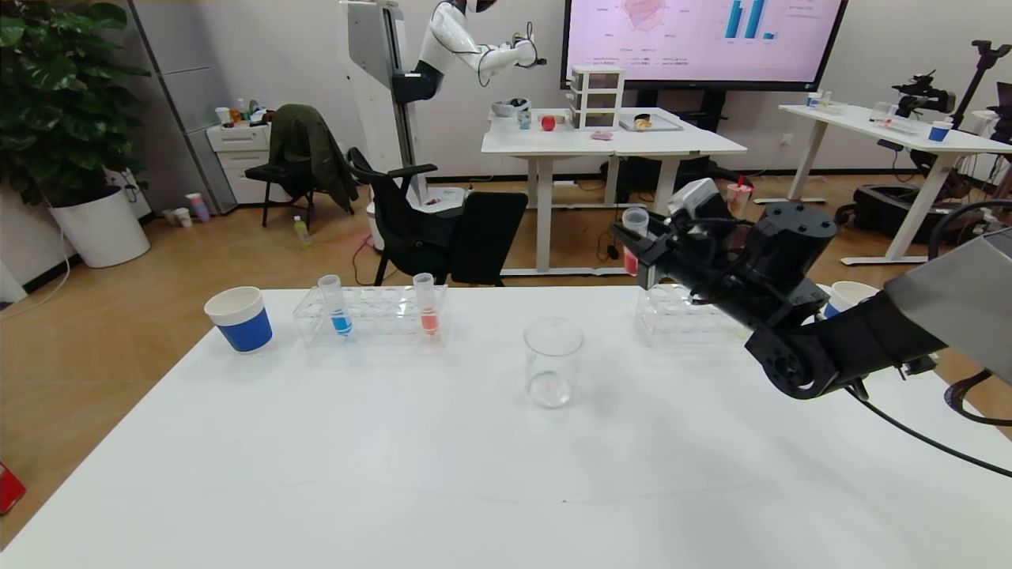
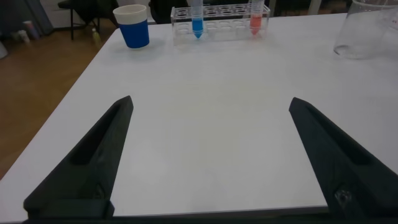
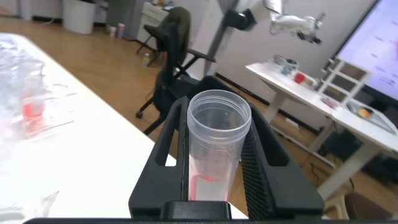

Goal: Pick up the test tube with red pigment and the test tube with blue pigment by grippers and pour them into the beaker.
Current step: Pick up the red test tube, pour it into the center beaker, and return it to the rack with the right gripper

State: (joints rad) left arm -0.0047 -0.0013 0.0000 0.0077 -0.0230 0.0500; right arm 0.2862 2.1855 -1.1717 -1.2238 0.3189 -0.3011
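My right gripper (image 1: 636,246) is shut on the test tube with red pigment (image 1: 632,237) and holds it upright in the air, above the far end of a clear rack (image 1: 680,320) on the right. In the right wrist view the tube (image 3: 217,143) sits between the two fingers, open end up, with red liquid low inside. The test tube with blue pigment (image 1: 338,308) stands in the left rack (image 1: 379,307), also seen in the left wrist view (image 2: 197,18). The empty beaker (image 1: 553,362) stands mid-table. My left gripper (image 2: 211,106) is open and empty over the near table.
A salmon-orange tube (image 1: 427,310) stands in the left rack, right of the blue one. A blue paper cup (image 1: 239,318) sits at the far left, another (image 1: 844,298) behind my right arm. The table's far edge runs just behind the racks.
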